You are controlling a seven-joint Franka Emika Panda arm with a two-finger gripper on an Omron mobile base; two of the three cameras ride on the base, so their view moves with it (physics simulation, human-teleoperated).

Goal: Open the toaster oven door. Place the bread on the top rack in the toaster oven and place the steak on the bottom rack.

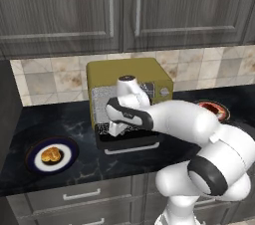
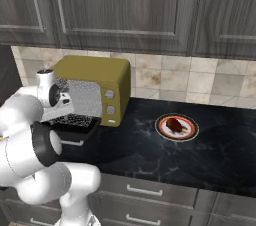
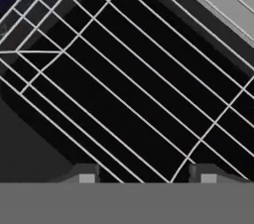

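At frame centre the toaster oven (image 1: 129, 77) stands with its door (image 1: 128, 142) dropped open, the gripper (image 3: 147, 177) hanging empty, fingertips apart, over a pulled-out wire rack (image 3: 124, 84); bread (image 1: 50, 155) lower left, steak (image 2: 175, 124) right of centre.

My arm reaches forward from the base, elbow bent, forearm running level, wrist turned so the hand points down. My end effector (image 3: 147, 177) shows two dark fingertips (image 3: 86, 176) standing apart with nothing between them.
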